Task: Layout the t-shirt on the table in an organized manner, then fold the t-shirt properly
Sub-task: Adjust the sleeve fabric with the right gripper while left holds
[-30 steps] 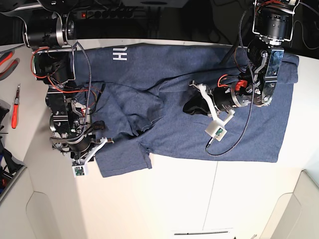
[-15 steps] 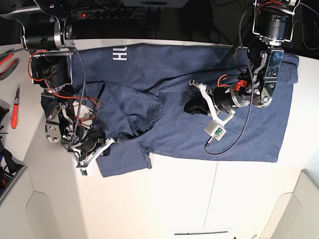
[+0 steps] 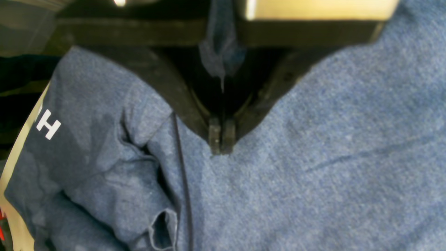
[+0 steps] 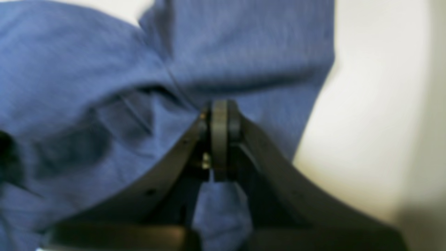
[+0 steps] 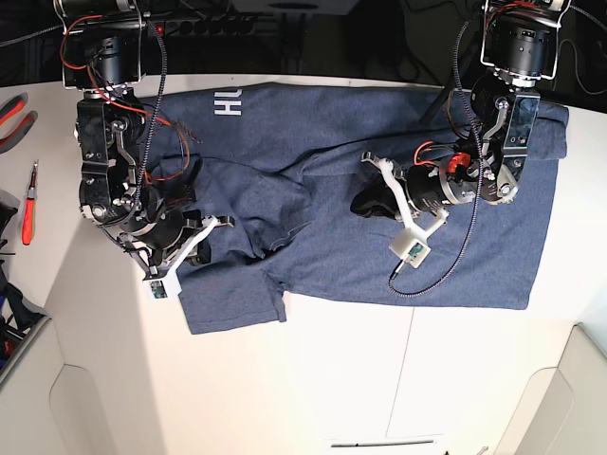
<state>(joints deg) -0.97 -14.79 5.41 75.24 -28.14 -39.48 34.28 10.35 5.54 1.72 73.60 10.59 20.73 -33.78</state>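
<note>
The navy t-shirt (image 5: 332, 256) lies spread but rumpled across the far half of the white table (image 5: 332, 379), its white lettering (image 5: 229, 102) near the back left. My left gripper (image 5: 358, 204) rests low on the shirt's middle. In the left wrist view it (image 3: 222, 139) is shut, with a tuck of blue cloth (image 3: 313, 157) running up between the jaws. My right gripper (image 5: 218, 226) is at the crumpled left sleeve. The right wrist view shows it (image 4: 219, 115) shut on a fold of the shirt (image 4: 87, 69), next to bare table (image 4: 366, 122).
Red-handled pliers (image 5: 28, 204) and another red tool (image 5: 11, 118) lie at the left edge. A power strip (image 5: 204, 24) sits behind the table. A black cable (image 5: 446, 270) loops over the shirt's right part. A thin seam (image 5: 413, 370) crosses the front.
My right arm has swung back and to the right, taking its gripper up along the left sleeve and shifting the cloth there. The left arm has stayed put.
</note>
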